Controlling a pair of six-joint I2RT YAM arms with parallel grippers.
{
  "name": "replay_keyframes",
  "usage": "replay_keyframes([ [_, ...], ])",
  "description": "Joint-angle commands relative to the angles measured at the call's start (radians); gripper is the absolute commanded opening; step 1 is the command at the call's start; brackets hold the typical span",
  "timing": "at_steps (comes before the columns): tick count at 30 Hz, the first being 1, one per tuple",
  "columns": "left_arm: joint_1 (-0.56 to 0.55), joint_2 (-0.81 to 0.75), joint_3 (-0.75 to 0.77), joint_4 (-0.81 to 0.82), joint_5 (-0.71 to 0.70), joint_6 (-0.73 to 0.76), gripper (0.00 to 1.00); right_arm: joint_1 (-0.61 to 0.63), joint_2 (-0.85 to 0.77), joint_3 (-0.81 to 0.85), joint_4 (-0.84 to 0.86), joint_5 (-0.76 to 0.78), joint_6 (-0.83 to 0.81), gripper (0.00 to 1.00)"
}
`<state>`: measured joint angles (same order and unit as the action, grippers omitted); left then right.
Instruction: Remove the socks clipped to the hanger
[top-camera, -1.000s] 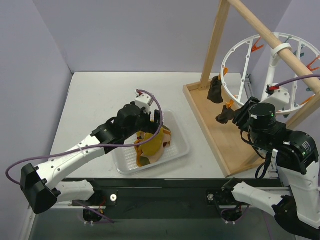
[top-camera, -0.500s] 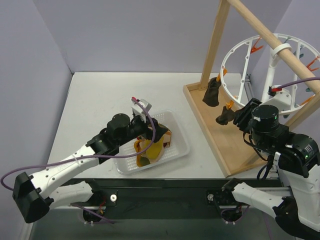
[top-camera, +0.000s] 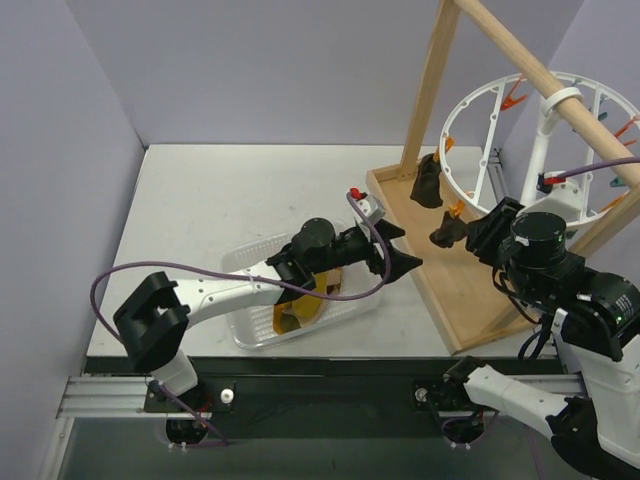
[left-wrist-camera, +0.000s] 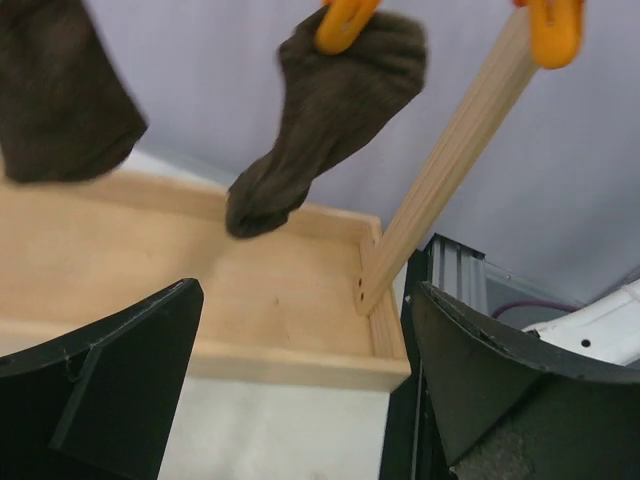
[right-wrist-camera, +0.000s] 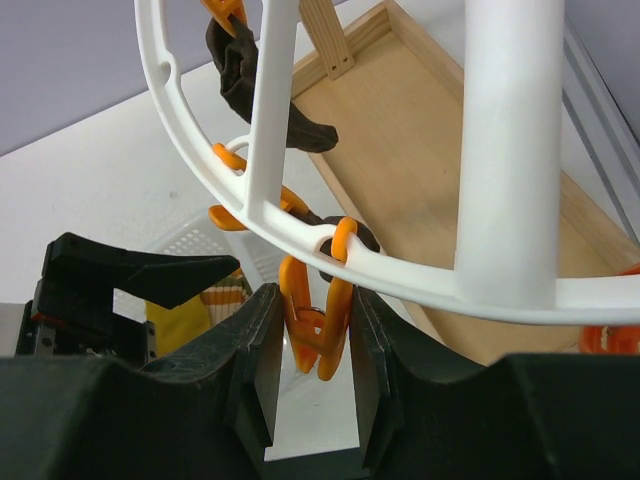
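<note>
Left hand spread wide, tips aimed at a dark brown sock hanging off the hanger; near it, not touching. Second brown sock was clipped further back on the ring. Right hand pinched an orange clip on the ring's lower rim, just beside the first sock. Hanger hung from a wooden frame on the white bench, lilac walls around. White tray on the bench held yellow socks, with the left arm stretched over it.
</note>
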<state>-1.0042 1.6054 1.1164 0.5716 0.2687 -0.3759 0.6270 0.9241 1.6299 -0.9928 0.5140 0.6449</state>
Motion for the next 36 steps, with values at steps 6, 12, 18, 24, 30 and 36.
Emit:
replay_keyframes([
  [6,-0.099,0.227,0.172,0.375,-0.083,0.279,0.97,-0.006,-0.027,-0.012,-0.047,-0.045,-0.022,0.0],
  [12,-0.116,0.346,0.305,0.376,-0.098,0.311,0.97,-0.007,-0.042,-0.018,-0.049,-0.045,-0.022,0.0],
  [18,-0.123,0.406,0.402,0.33,-0.08,0.293,0.81,-0.007,-0.056,-0.016,-0.056,-0.046,-0.025,0.0],
  [24,-0.126,0.381,0.376,0.295,-0.033,0.255,0.42,-0.007,-0.065,-0.016,-0.069,-0.048,-0.031,0.0],
  [30,-0.128,0.295,0.3,0.272,0.032,0.19,0.14,-0.007,-0.057,0.016,-0.098,-0.075,-0.044,0.11],
  [36,-0.134,0.191,0.234,0.237,0.127,0.135,0.13,-0.007,-0.068,0.039,-0.156,-0.092,-0.051,0.31],
])
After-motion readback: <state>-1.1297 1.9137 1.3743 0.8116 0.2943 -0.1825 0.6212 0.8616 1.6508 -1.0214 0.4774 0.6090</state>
